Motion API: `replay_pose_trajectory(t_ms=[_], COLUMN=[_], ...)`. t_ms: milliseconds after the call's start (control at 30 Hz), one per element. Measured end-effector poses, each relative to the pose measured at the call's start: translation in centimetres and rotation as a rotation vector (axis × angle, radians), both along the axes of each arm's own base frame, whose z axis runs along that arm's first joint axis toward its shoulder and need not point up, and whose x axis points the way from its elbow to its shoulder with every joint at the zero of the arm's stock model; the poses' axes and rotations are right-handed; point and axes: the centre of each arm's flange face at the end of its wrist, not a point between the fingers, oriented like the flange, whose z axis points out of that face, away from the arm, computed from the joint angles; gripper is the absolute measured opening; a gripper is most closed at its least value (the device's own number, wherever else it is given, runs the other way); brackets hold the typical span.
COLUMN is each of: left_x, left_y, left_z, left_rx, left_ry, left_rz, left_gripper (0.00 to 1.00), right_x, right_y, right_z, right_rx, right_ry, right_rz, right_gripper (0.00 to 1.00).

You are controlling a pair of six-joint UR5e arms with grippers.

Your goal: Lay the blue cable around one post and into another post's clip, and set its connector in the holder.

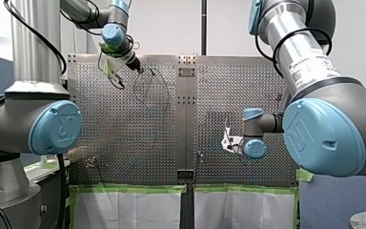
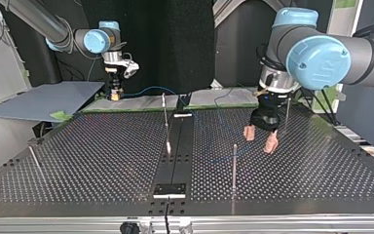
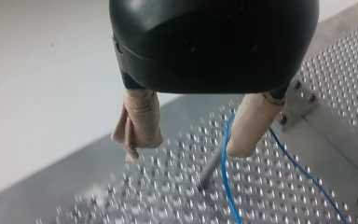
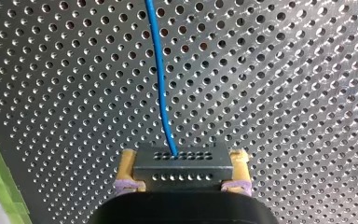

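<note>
Right gripper [image 4: 184, 169], low over the perforated table [image 4: 284, 93], clamps the grey connector [image 4: 182, 158] of the blue cable [image 4: 161, 84]; left gripper [image 3: 186, 149] hangs spread apart over a thin post [image 3: 212, 168], cable running beside it.

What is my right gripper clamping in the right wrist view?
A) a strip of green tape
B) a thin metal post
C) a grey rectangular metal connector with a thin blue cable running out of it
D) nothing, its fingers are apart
C: the grey rectangular metal connector sits squeezed between the yellow pads of my right gripper, and the thin blue cable leaves its face.
</note>
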Motion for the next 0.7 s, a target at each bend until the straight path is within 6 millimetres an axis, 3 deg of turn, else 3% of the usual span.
replay_pose_trajectory(t_ms=[233, 700], left_x=[-1.6, -1.1], left_y=[0.4, 1.7], left_z=[2.0, 4.9], left_rx=[0.030, 0.154], left_ry=[-0.035, -0.024], left_rz=[0.016, 0.073], left_gripper=[1.00, 1.00], right_x=[0.0, 0.2], right_y=[0.0, -0.1], right_z=[0.0, 0.2], right_rx=[-0.002, -0.016], right_ry=[-0.005, -0.013], right_rz=[0.002, 0.006], right_gripper=[0.33, 0.33])
